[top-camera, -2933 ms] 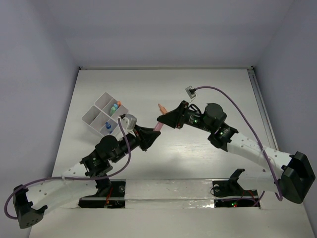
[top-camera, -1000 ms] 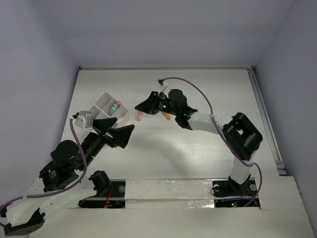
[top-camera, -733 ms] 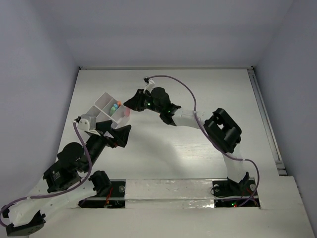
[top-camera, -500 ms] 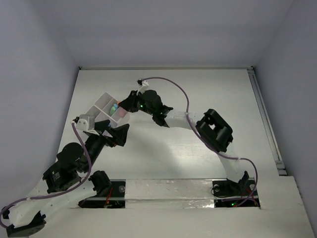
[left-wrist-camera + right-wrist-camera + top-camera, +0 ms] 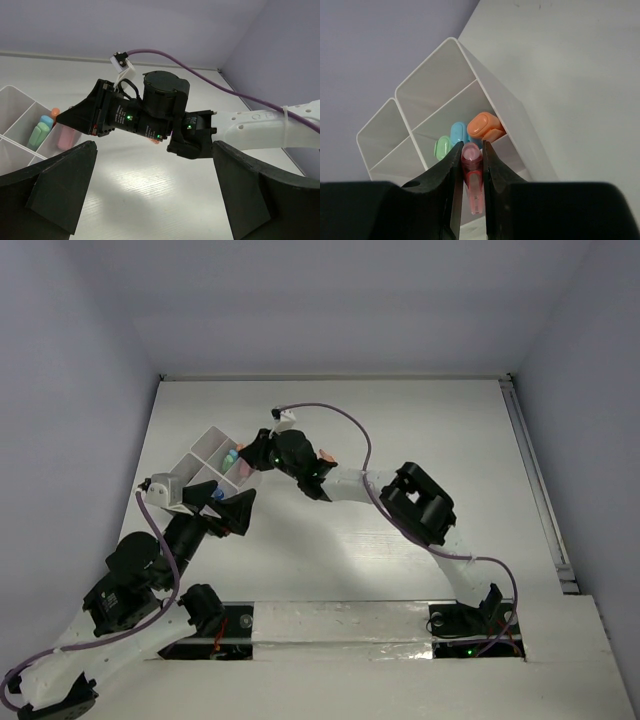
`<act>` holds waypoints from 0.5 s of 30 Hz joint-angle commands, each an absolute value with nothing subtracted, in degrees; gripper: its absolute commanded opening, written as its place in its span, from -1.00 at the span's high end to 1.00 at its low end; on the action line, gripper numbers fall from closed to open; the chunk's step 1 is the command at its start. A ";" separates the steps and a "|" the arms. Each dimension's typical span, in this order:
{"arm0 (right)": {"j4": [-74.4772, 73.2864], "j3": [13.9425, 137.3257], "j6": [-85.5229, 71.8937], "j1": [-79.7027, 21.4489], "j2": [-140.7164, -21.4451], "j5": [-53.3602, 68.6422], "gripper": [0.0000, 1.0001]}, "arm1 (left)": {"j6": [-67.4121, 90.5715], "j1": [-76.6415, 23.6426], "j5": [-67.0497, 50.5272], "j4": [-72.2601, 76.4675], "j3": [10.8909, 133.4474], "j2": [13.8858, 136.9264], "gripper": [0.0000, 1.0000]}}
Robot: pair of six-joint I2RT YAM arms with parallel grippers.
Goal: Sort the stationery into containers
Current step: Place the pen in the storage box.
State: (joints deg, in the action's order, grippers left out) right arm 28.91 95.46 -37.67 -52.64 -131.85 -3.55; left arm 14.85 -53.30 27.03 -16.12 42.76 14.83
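Gripping glossy pink marker (image 5: 471, 186), right claw (image 5: 470, 146) above white box (image 5: 520, 125), maybe translucent

Three markers (image 5: 482, 126) inside containers (image 5: 430, 82), fourth marker (image 5: 472, 180) seemingly just above them, in right hand (image 5: 471, 146)

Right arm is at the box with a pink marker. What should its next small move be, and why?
Probably lower slightly and open the right end effector. It grips the pink marker seemingly just above the empty box compartment next to the one that holds the orange marker, blue marker and green marker, so releasing there should drop it in.
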 commanded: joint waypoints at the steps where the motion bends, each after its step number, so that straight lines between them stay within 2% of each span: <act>1: 31.55 98.70 -36.65 -53.96 -132.36 -6.24 1.00 | 13.89 -52.39 25.40 -13.62 42.36 14.59 -0.98; 2: 31.55 98.61 -36.65 -53.96 -132.28 -6.15 1.00 | 13.89 -52.38 25.23 -13.62 42.36 14.50 -0.98; 4: 31.38 98.18 -36.65 -53.96 -132.10 -5.98 0.87 | 13.89 -52.38 24.96 -13.54 42.36 14.50 -0.98; 7: 31.29 97.47 -36.65 -54.49 -131.84 -6.06 0.60 | 13.89 -51.77 24.61 -13.27 42.28 14.59 -0.98; 8: 31.29 97.12 -36.48 -54.49 -131.57 -6.15 0.44 | 13.89 -51.25 24.26 -13.27 42.28 14.68 -0.98; 11: 31.11 96.51 -36.56 -54.49 -130.96 -6.07 0.21 | 13.89 -50.54 23.73 -13.01 42.19 14.85 -0.98; 15: 31.55 94.66 -36.65 -55.02 -129.03 -6.33 0.01 | 13.97 -48.96 22.94 -12.75 42.01 15.20 -0.98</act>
